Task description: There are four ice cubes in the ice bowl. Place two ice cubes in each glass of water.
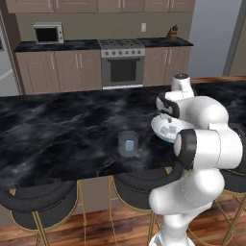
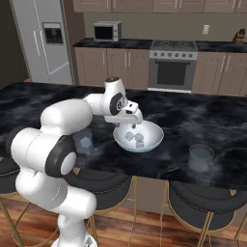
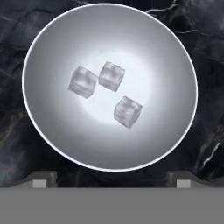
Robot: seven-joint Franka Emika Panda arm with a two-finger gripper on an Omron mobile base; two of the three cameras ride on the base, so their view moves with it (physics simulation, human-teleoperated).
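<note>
Left base view: the white arm rises at the right and hides much of the scene. On the dark marble bench (image 1: 62, 129) one glass (image 1: 128, 143) stands near the front edge, with one pale cube (image 1: 129, 144) inside it. Just right of it, partly behind the arm, is the bowl (image 1: 161, 129), and the pincer (image 1: 168, 113) hangs above its far side.

Right base view: the pincer (image 2: 133, 124) is directly over the bowl (image 2: 152, 140), above its left part, pointing down, and is not touching it. Pale cubes (image 2: 135, 139) lie in the bottom of the bowl. One glass (image 2: 84, 141), left of the bowl and partly hidden by the arm, holds a cube. The second glass (image 2: 200, 157) stands well apart to the right, and I see no cube in it.

Hand view: the camera looks straight down into the bowl (image 3: 52, 131). Three cubes (image 3: 127, 112) lie near its centre, two touching each other and the third just beside them. The fingertips (image 3: 40, 180) stand wide apart at the bottom edge and hold nothing.

So I judge one cube is delivered and the next pick is in hand. The cubes lie nearer the arm's base than the open pincer, so the coming move is sideways as well as down. The separate cube seems easiest to take, because the two touching ones may get pushed together.
</note>
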